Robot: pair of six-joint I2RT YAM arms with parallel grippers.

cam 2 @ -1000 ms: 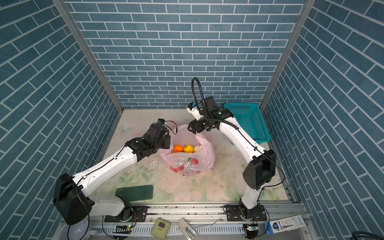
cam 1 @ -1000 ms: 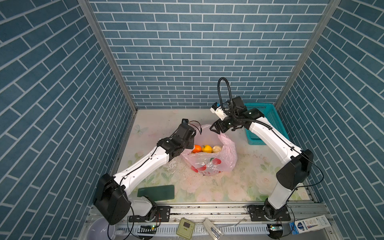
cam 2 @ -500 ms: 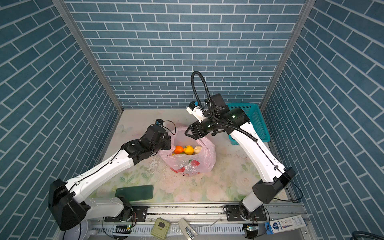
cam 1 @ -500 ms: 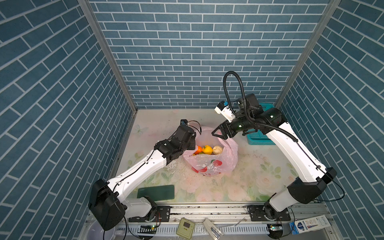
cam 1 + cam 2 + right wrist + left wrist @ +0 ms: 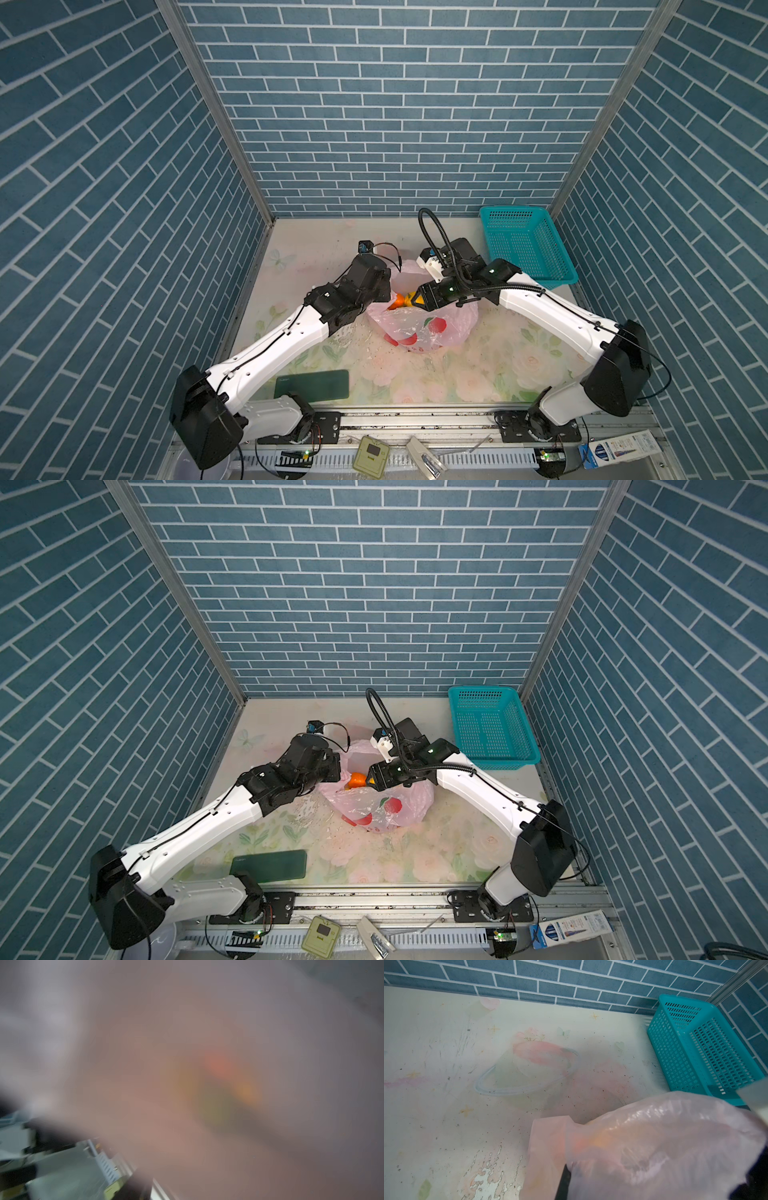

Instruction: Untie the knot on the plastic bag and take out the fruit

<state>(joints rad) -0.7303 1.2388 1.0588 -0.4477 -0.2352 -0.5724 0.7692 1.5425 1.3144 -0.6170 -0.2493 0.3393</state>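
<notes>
A teal basket stands in the far right corner of the floral table before me, beside the brick wall. A dark green slab lies flat near the front edge on my left. A blue-and-white box rests beyond the front rail.

The pink plastic bag sits open-mouthed on the floral tabletop; the left gripper is pinched on its left rim; the right gripper reaches into the mouth, tips beside an orange fruit and a yellow fruit; a teal perforated basket stands well apart at the far right corner.
</notes>
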